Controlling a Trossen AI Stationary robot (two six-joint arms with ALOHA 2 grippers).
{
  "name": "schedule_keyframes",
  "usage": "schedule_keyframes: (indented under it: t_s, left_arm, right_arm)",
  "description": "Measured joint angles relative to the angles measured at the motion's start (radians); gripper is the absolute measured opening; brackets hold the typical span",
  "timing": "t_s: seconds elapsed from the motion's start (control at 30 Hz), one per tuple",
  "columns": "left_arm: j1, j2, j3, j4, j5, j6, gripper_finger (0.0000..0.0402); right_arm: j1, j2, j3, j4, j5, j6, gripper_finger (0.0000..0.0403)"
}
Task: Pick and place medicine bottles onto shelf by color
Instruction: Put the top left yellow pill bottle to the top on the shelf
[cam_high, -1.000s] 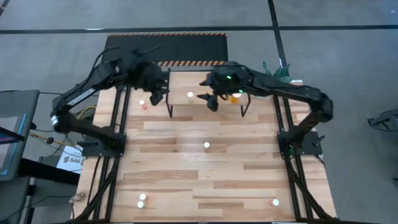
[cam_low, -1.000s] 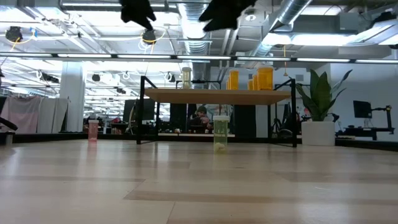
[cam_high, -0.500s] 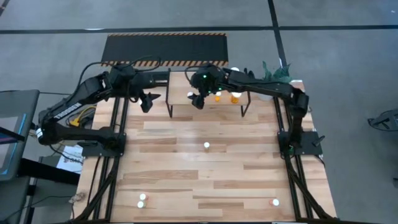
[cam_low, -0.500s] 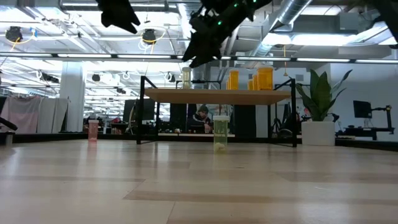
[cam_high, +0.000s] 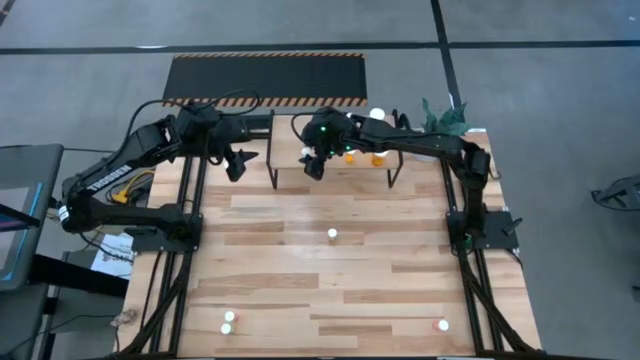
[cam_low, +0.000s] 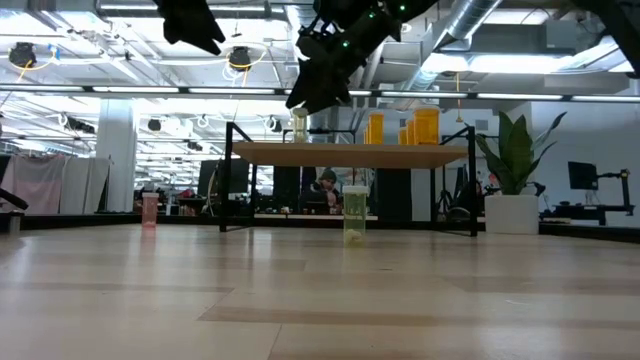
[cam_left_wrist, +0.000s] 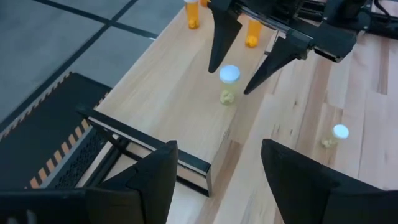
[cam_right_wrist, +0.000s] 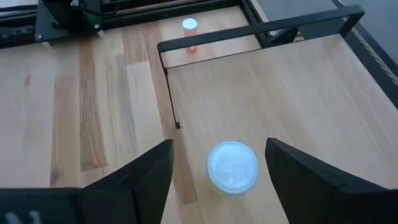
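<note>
No label or writing on any bottle could be read from your cameras; the only print in sight was on your left arm and on a white sheet (cam_high: 113, 258) on the floor off the table's left edge, too small to make out.

Nearest you, along the front edge of the plank table (cam_high: 300, 290), stood three tiny cylinders with round white caps: two together near the front-left corner (cam_high: 228, 321) and one with an orange-red body near the front-right corner (cam_high: 443, 324). At the table's middle stood a pale yellow-green bottle (cam_high: 332, 235), translucent in the low view (cam_low: 354, 215).

Farther back, the shelf (cam_high: 330, 168), a smooth light-wood board on thin black metal legs, sat by the back edge. Your right gripper (cam_high: 314, 165) hung over its left end with its fingers spread apart, straddling a pale bottle with a white cap (cam_right_wrist: 232, 166) that stood on the board; the fingers did not touch it. Larger orange bottles (cam_low: 421, 126) stood toward the shelf's right end.

Off the shelf's left end, a pink bottle (cam_right_wrist: 189, 34) stood on the table. Your left gripper (cam_high: 236, 166) hovered there, released and holding nothing.

Beyond the back edge lay a ribbed black mat (cam_high: 265, 78) with striped edging.
</note>
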Motion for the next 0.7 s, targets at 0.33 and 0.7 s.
schedule_keyframes:
  t_s: [0.33, 0.7]
  left_arm:
    - [0.000, 0.000, 0.000, -0.001, 0.000, 0.000, 0.0219]
    - [0.000, 0.000, 0.000, -0.001, -0.001, -0.001, 0.0219]
  right_arm:
    - [-0.003, 0.000, 0.000, -0.007, 0.005, 0.018, 0.0198]
    - [-0.004, -0.003, 0.000, -0.007, 0.007, 0.011, 0.0121]
